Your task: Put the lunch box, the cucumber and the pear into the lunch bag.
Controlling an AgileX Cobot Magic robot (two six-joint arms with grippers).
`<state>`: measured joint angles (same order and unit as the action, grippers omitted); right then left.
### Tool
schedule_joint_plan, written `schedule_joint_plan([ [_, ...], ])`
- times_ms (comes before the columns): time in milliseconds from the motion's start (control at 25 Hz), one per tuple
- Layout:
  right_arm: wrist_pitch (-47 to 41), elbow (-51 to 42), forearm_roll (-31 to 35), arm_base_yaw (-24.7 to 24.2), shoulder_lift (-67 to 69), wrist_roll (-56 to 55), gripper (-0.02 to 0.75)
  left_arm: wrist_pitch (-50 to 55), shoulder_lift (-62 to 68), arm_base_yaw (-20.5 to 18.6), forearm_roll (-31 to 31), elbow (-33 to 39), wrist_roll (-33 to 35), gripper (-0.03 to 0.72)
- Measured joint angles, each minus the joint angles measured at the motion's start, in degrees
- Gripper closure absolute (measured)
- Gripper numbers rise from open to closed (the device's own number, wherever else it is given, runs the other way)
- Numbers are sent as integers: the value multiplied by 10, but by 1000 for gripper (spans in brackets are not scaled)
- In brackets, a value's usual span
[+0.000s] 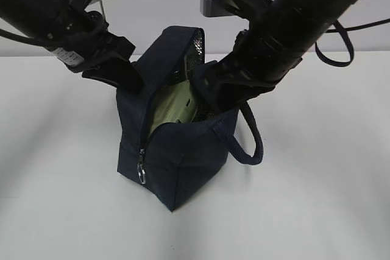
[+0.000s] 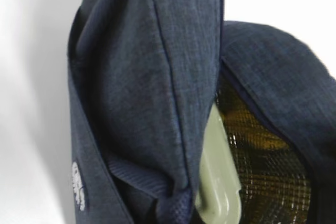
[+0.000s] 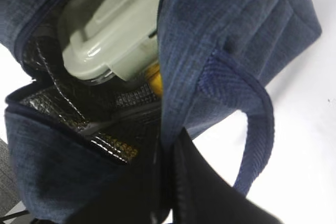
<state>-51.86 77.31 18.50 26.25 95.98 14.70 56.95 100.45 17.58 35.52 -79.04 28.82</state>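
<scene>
Sage-green lidded lunch box (image 1: 173, 105) is sitting inside the navy foil-lined lunch bag (image 1: 183, 156); yellow showing beneath, cucumber unseen; both grippers' jaws hidden, can't tell.

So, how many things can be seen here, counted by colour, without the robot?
Dark navy: 1, the lunch bag
Pale green: 1, the lunch box
Yellow: 1, a sliver under the box, probably the pear
Total: 3
</scene>
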Motion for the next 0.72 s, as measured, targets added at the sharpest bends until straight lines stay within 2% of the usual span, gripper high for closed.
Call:
schedule_joint_plan([
  [200, 17, -14, -13, 0, -13, -11, 729, 4, 0, 4, -1, 0, -4, 683],
  [280, 30, -14, -27, 0, -13, -19, 714, 4, 0, 4, -1, 0, -4, 661],
  [400, 44, -14, -36, 0, -14, -23, 584, 6, 0, 4, -1, 0, -4, 550],
  [520, 50, -14, -36, 0, -15, -23, 338, 8, -1, 4, -1, 0, -4, 394],
  [560, 50, -14, -37, 0, -15, -23, 287, 8, -3, 4, -1, 0, -4, 366],
  [600, 50, -14, -39, 0, -16, -23, 244, 9, -7, 4, -2, 0, -4, 346],
  [720, 52, -14, -47, 0, -26, -23, 218, 9, -35, 4, -21, 0, -4, 322],
])
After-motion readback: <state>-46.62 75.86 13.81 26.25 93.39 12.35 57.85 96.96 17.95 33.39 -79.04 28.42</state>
